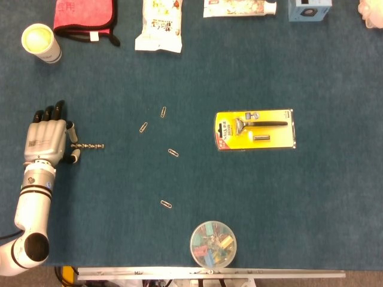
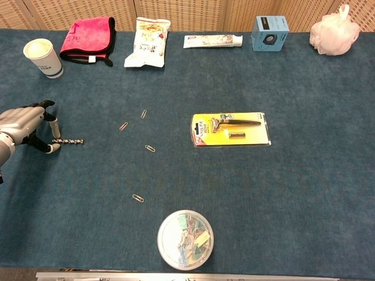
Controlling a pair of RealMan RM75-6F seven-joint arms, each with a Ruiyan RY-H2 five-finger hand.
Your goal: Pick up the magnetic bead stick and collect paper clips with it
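Observation:
The magnetic bead stick (image 1: 88,146) lies flat on the blue table, pointing right; the chest view shows the bead stick (image 2: 68,141) too. My left hand (image 1: 46,140) rests at its left end, palm down. A finger and the thumb stand apart on either side of that end, and I see no firm pinch. From the chest view the left hand (image 2: 26,127) looks the same. Several paper clips lie loose to the right: one (image 1: 143,127), another (image 1: 163,112), a third (image 1: 173,152), and one nearer the front (image 1: 166,204). My right hand is out of both views.
A yellow razor pack (image 1: 254,130) lies right of centre. A round tub of clips (image 1: 213,244) stands at the front edge. Along the back are a cup (image 1: 40,42), a pink cloth (image 1: 84,17), a snack bag (image 1: 159,27), a toothpaste tube (image 1: 239,7) and a blue box (image 1: 308,9).

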